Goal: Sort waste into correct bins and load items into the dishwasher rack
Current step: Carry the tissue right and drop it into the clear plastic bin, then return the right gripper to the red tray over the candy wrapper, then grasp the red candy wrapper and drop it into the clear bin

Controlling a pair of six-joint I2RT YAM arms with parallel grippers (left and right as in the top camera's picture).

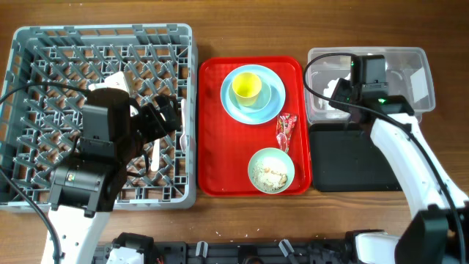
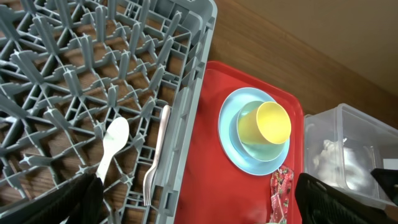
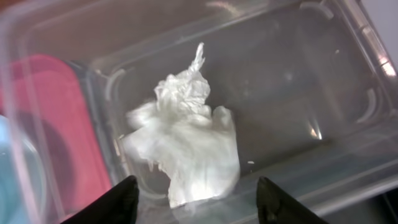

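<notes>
A wooden table (image 1: 220, 29) bore rack (image 1: 22, 44), red tray (image 1: 212, 147), tub (image 1: 418, 59) and black tray (image 1: 352, 161). The left gripper (image 1: 163, 117) and right gripper (image 3: 196, 199) stood wide, empty.

Overhead, the left arm (image 1: 102, 147) blocks the middle of the large grey plastic dishwasher rack (image 1: 44, 44), so the white plastic spoon (image 2: 115, 140) barely shows there, but the white plastic fork (image 2: 163, 134) shows plainly. Left wrist cam: the left gripper (image 2: 200, 202) is just dark blurs in the bottom corners, one covering the spoon's handle end. The red wrapper bit (image 2: 283, 186) gets chopped by the bottom edge, and the clear rectangular plastic tub (image 2: 373, 130) by the right one.
</notes>
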